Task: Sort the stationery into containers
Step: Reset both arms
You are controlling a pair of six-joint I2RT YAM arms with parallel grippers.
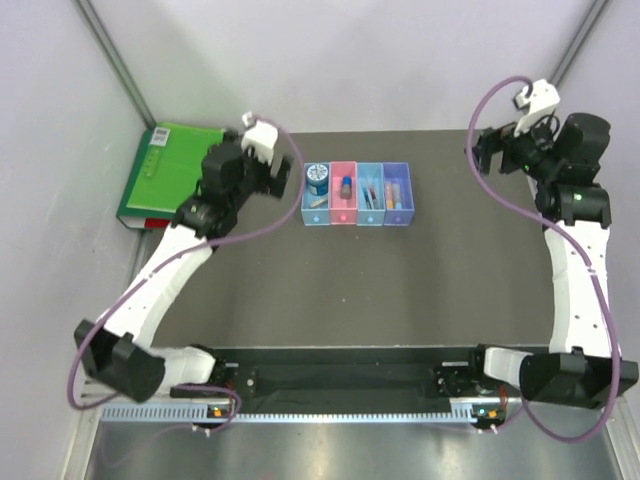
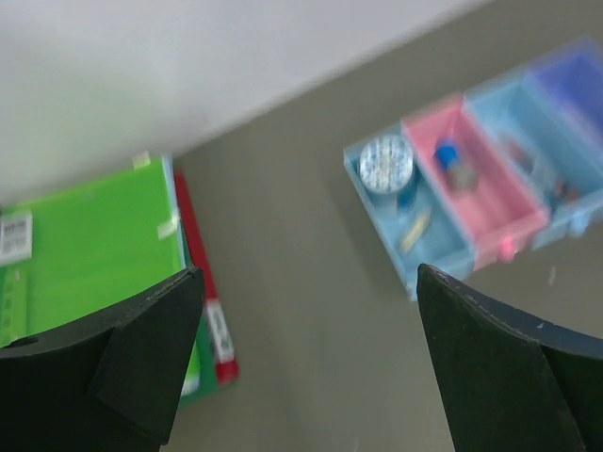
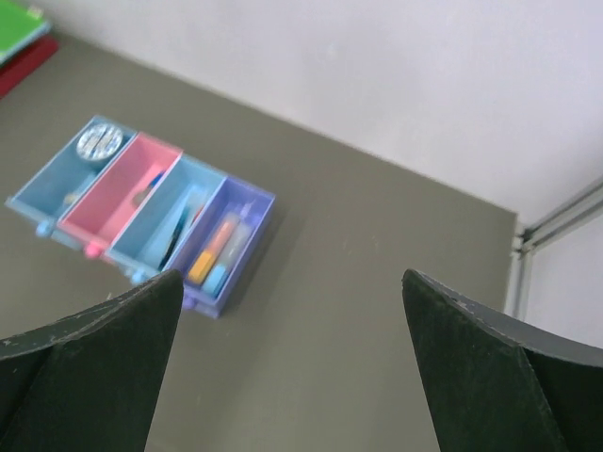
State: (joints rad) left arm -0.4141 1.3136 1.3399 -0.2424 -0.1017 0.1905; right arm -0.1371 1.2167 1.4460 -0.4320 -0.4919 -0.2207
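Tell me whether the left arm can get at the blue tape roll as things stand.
Probably yes: the left gripper hangs near the end light blue bin, fingers wide open, and the tape roll sits uncovered in it; nothing stands between them.

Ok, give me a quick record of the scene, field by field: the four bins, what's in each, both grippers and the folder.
first light blue bin: blue tape roll, small yellowish piece
pink bin: blue-capped piece
second light blue bin: thin pens
purple bin: two flat sticks
left gripper: open, empty, away from bins
right gripper: open, empty, away from bins
green folder: far left corner, outside bins
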